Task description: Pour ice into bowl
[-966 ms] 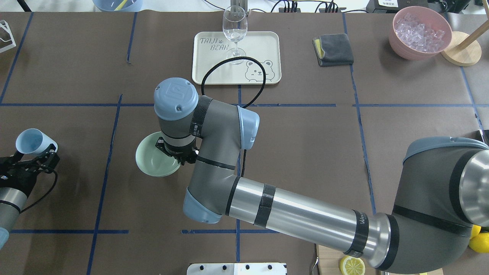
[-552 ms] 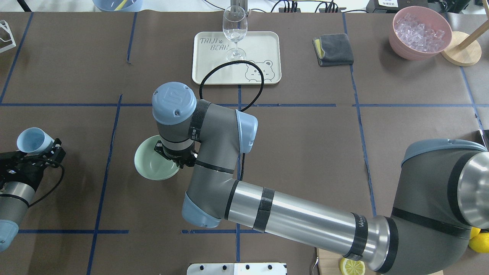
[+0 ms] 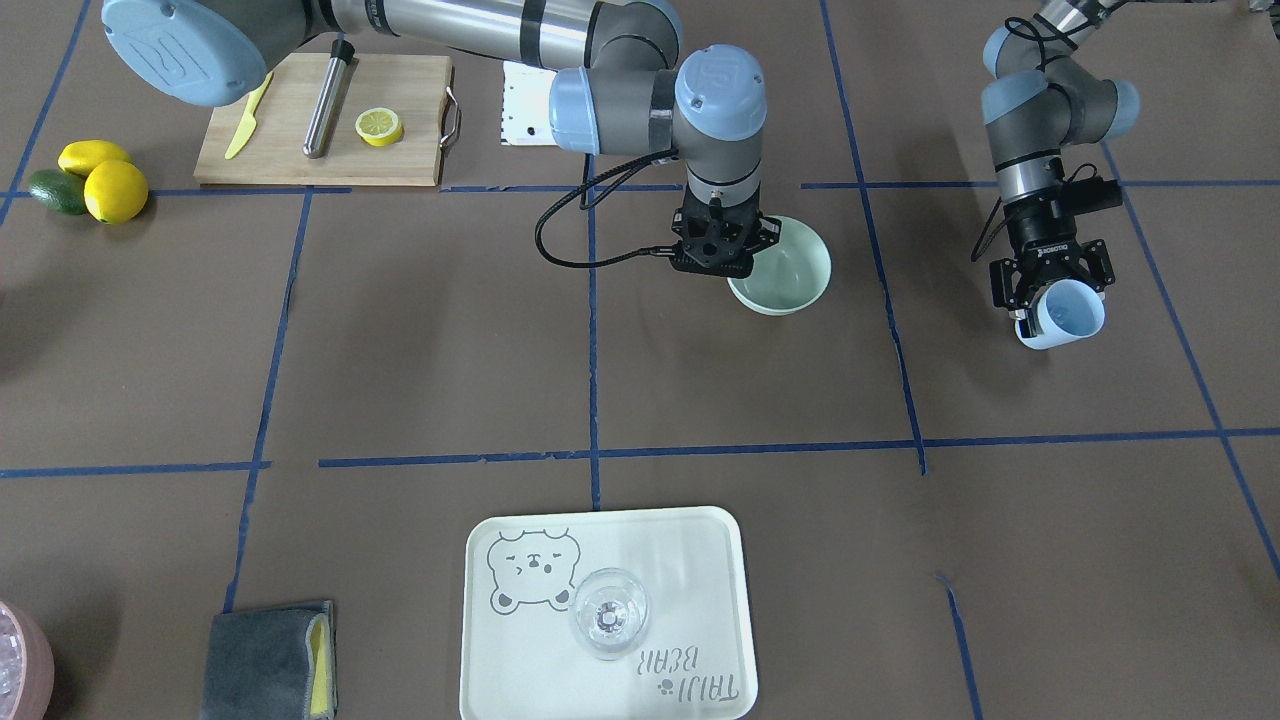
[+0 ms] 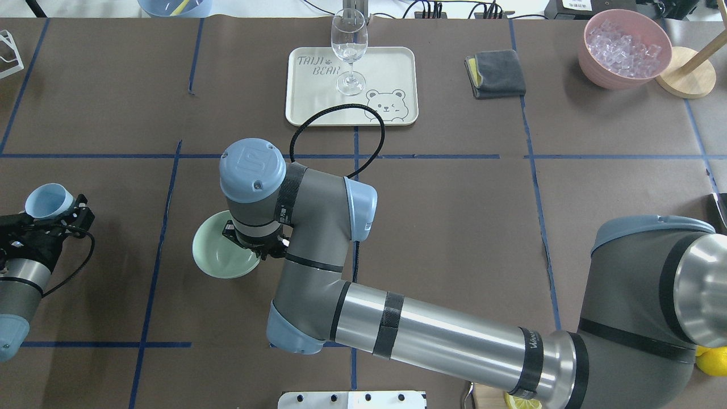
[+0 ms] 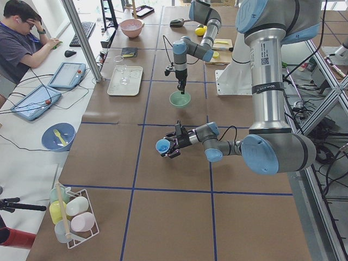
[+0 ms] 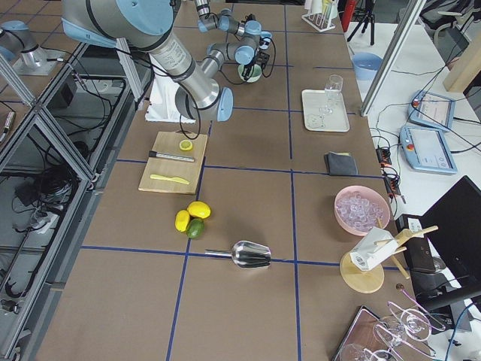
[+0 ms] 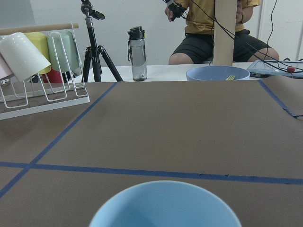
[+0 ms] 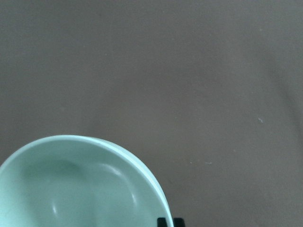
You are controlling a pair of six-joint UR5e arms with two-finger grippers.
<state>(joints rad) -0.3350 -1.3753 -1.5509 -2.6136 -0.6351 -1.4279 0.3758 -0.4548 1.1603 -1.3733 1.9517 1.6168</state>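
Right end effector [image 3: 718, 262] is clamped on the near rim of the mint bowl [image 3: 790, 272], just above the middle of the front-facing view, holding it a little tilted over the tabletop [image 3: 420, 360]. Left end effector [image 3: 1045, 300] sits at the right edge of that view, well apart from the bowl, spread wide around a light blue cup [image 3: 1068, 314] whose mouth leans forward. From above, the cup [image 4: 48, 201] lies at the far left and the bowl [image 4: 218, 253] left of centre.

No ice shows in the bowl, whose inside looks bare in the right wrist view [image 8: 75, 189]. Whether the cup carries any cannot be told; its interior appears plain blue in the left wrist view [image 7: 165, 208]. The only cubes plainly visible lie in the pink container [image 4: 625, 48] at the upper right of the overhead view.

To do this step well, I judge the two vessels should be brought together, the bowl kept level and steady, the cup's lip brought over the bowl's centre, then tipped slowly so cubes slide rather than bounce out.
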